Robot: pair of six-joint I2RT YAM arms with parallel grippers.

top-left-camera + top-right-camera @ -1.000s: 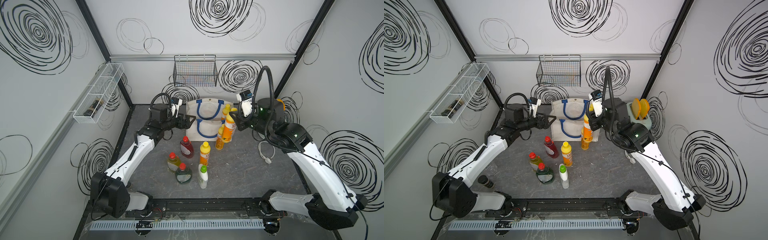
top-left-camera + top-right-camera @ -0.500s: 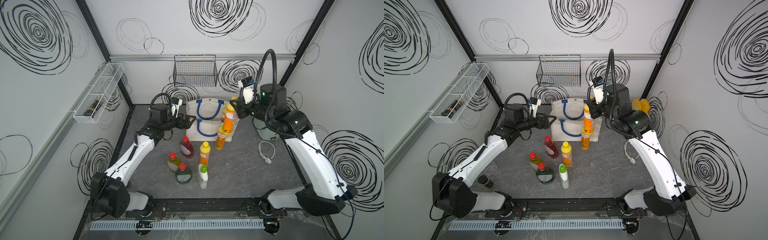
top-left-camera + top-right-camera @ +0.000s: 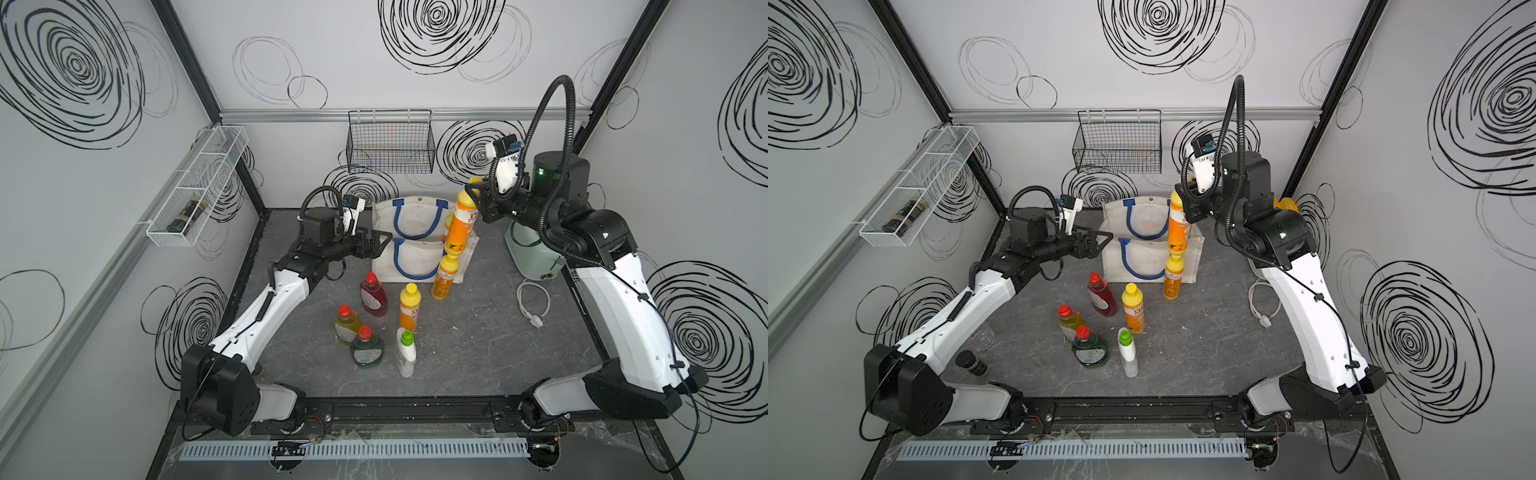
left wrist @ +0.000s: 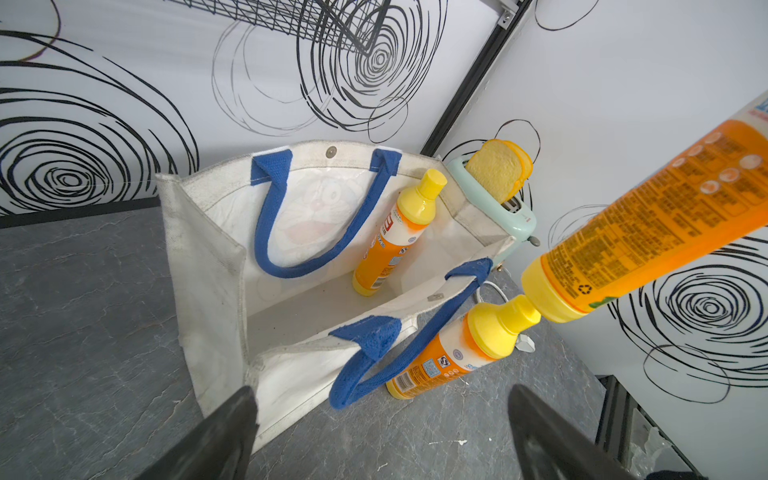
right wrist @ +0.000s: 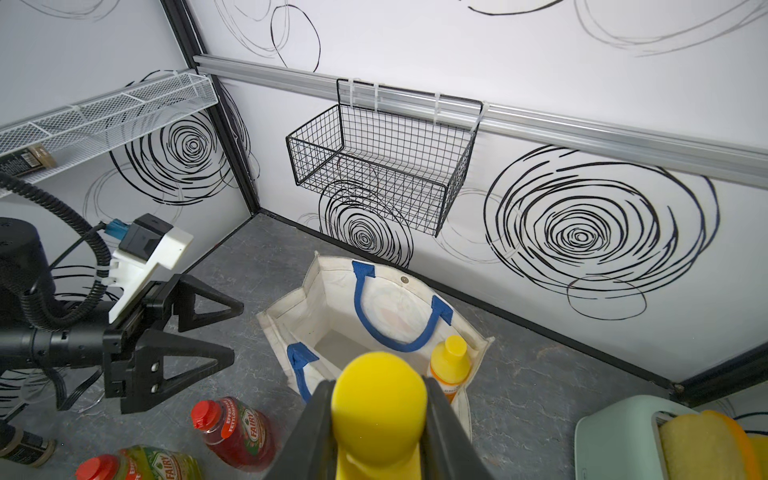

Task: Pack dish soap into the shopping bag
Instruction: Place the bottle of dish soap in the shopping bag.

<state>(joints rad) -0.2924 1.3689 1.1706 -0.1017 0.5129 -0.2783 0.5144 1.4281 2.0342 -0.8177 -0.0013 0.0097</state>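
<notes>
while the right gripper (image 3: 473, 194) is clamped on the yellow cap of a tall orange bottle (image 3: 462, 226), that bottle is held upright in the air at the corner of the shopping bag (image 3: 409, 266) nearest the right arm. in the right wrist view the cap is seen squeezed between the two black fingers (image 5: 311, 432), so the jaws are narrowed to the cap's width. in the left wrist view the held bottle's base is seen right above the cap of a second orange bottle (image 4: 436, 361), which stands on the table (image 3: 478, 332) just outside the bag, by its front wall; whether the two touch cannot be told. a third orange bottle (image 4: 390, 241) is already placed inside the bag, at the end nearest the toaster (image 4: 498, 199). the left gripper (image 3: 382, 244) is spread wide apart and nothing is held in it; it is positioned level, close beside the bag's opposite end, near the rim. the bag is stood open at the back of the table, its blue handles hanging down. five more bottles are seen standing in a cluster in front of the bag: a fourth orange bottle (image 3: 409, 309), a red bottle (image 3: 372, 296), a yellow bottle (image 3: 347, 328), a green bottle (image 3: 365, 353) and a white bottle (image 3: 405, 355) with a green cap.
</notes>
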